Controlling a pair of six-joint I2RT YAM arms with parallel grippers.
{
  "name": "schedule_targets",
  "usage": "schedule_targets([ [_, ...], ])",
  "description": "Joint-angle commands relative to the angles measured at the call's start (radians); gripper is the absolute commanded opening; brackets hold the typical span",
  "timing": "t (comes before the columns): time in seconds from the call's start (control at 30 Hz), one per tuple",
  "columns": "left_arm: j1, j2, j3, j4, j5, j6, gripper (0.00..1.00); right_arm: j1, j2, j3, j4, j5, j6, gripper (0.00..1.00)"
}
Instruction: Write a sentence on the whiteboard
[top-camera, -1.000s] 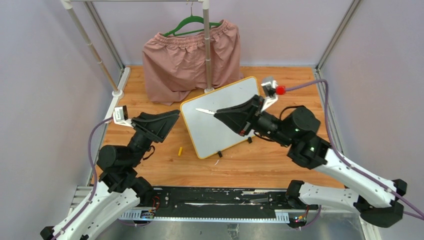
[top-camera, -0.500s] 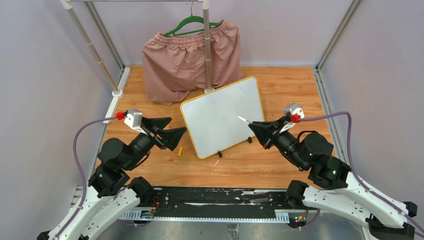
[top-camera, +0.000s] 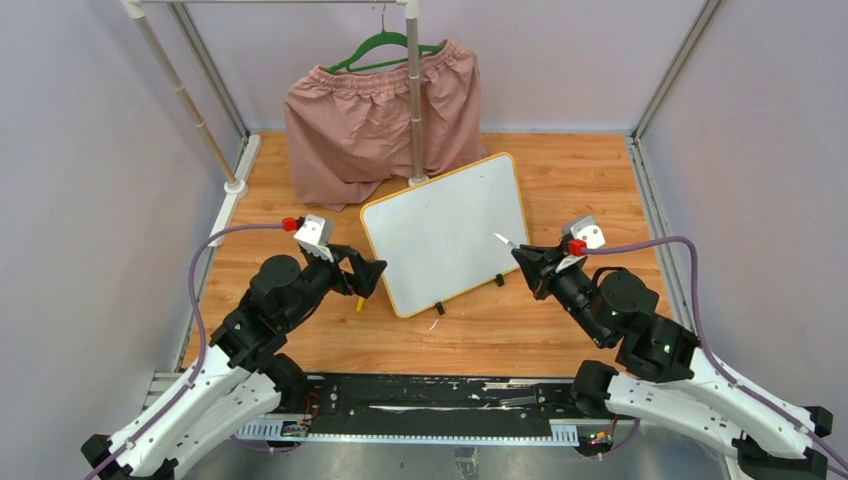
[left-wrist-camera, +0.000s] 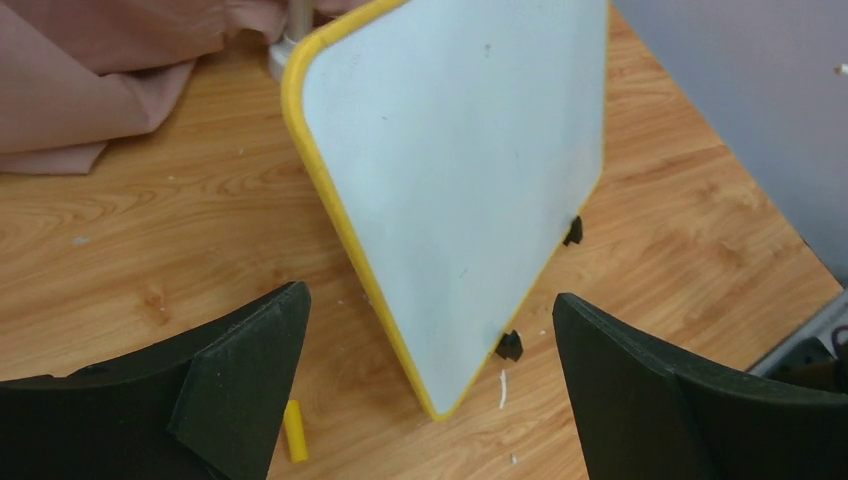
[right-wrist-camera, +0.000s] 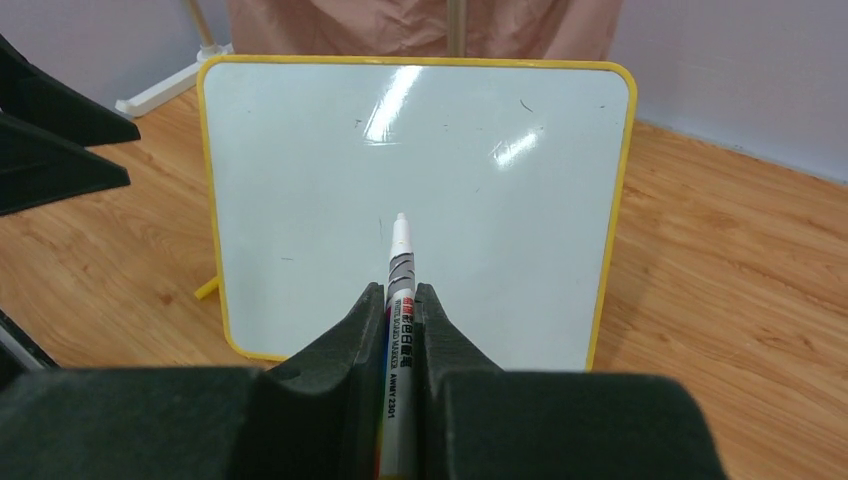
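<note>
The whiteboard (top-camera: 443, 232) with a yellow frame and small black feet leans tilted on the wooden table; it also shows in the left wrist view (left-wrist-camera: 460, 170) and the right wrist view (right-wrist-camera: 420, 190). Its face is blank apart from faint specks; no sentence shows. My right gripper (top-camera: 527, 262) is shut on a white marker (right-wrist-camera: 400, 300), whose tip points at the board from its right, a little short of the face. My left gripper (top-camera: 368, 275) is open and empty at the board's lower left edge, with the board's corner between its fingers in the left wrist view.
Pink shorts (top-camera: 380, 115) hang on a green hanger from a rack pole (top-camera: 414, 90) behind the board. A small yellow cap (top-camera: 360, 301) lies on the table left of the board, also in the left wrist view (left-wrist-camera: 294, 430). A metal frame borders the table.
My right gripper pulled back from over the board to its right side with the marker. My left gripper swung right and down to the board's lower left edge.
</note>
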Motion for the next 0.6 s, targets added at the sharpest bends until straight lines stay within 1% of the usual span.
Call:
schedule_targets([
  [0.0,-0.005,0.068,0.108,-0.068,-0.175,-0.039,0.97,0.0,0.018,-0.036,0.098,-0.012,-0.08,0.0],
  [0.07,-0.005,0.088,0.131,-0.084,-0.217,-0.037,0.97,0.0,0.043,-0.037,0.103,-0.02,-0.083,0.0],
  [0.1,-0.005,0.091,0.131,-0.076,-0.215,-0.018,0.97,0.0,0.056,-0.035,0.098,-0.025,-0.083,0.0],
  [0.23,-0.005,0.077,0.078,0.006,-0.161,0.07,0.98,0.0,0.095,-0.046,0.094,-0.057,-0.082,0.0],
  [0.3,-0.005,0.065,0.038,0.048,-0.15,0.088,0.98,0.0,0.105,-0.044,0.083,-0.07,-0.07,0.0],
  [0.4,-0.005,0.049,-0.019,0.099,-0.138,0.072,0.99,0.0,0.104,-0.044,0.081,-0.079,-0.052,0.0],
  [0.57,-0.003,0.054,-0.034,0.116,-0.092,0.028,0.99,0.0,0.087,-0.048,0.062,-0.072,-0.05,0.0],
])
